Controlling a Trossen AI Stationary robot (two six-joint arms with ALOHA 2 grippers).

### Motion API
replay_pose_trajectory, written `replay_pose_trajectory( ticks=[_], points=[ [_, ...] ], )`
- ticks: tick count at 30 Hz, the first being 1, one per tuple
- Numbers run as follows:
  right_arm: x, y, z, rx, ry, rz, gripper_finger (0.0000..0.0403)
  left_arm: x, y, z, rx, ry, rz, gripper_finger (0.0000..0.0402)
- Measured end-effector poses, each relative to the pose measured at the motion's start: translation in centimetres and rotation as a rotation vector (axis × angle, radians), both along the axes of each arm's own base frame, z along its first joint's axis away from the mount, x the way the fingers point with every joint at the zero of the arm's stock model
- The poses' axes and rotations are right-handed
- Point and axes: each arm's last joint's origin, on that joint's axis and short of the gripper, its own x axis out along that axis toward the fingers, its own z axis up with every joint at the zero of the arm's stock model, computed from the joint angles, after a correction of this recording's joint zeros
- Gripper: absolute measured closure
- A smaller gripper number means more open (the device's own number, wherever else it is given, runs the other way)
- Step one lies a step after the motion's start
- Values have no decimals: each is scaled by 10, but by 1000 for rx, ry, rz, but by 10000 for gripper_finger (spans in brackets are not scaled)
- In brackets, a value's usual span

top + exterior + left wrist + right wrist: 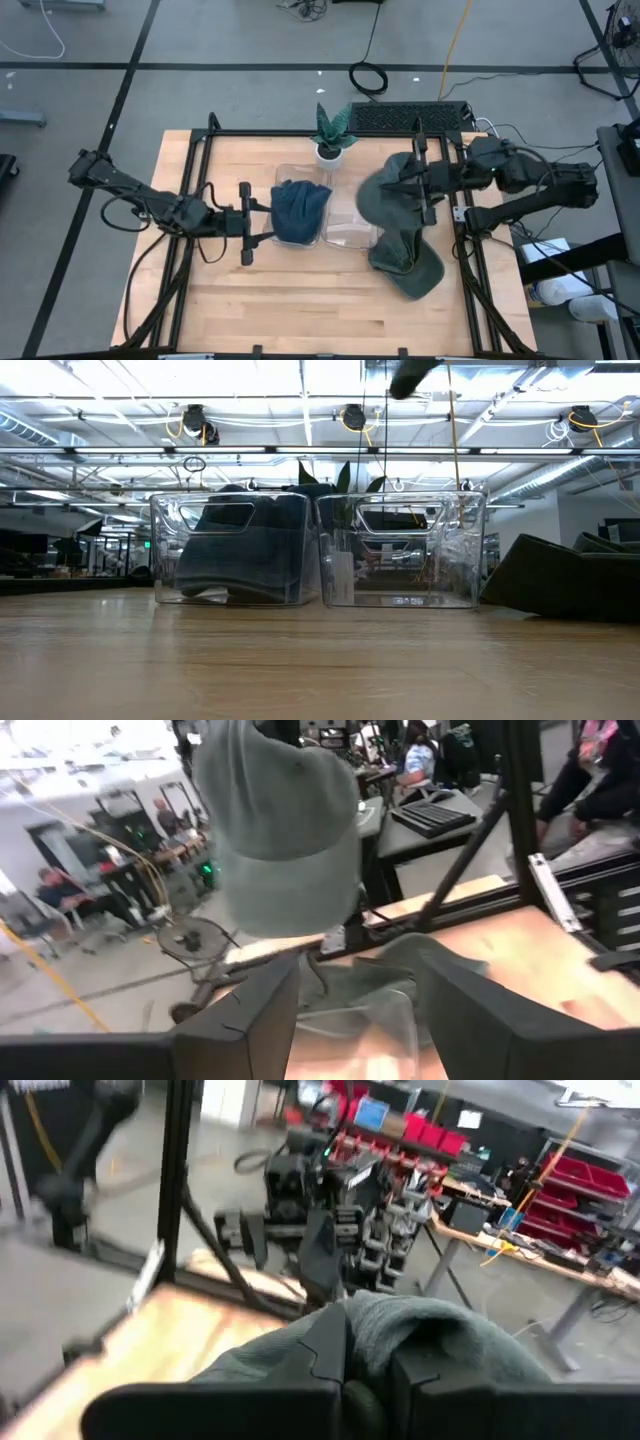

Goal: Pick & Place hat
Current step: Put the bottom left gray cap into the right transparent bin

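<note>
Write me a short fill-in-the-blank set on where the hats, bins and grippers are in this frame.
1. The left bin holds a dark ____ hat.
2. The right gripper is shut on a ____ hat, held in the air beside the right bin.
3. Another green hat lies on the ____, outside the bins.
4. The left gripper is ____ and holds nothing, beside the left bin.

Missing words: blue; green; table; open
</note>
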Motion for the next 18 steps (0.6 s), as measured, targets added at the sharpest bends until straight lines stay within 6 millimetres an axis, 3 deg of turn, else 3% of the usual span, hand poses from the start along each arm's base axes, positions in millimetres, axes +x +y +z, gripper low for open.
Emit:
replay_pose_trajectory(
  ticks=[6,18],
  points=[
    [-1,-3,7,-241,168,-70,391,-1,-1,-2,-59,18,-4,203],
    [9,-9,-7,-726,371,-168,391,-1,-1,-2,-94,17,-3,203]
  ],
)
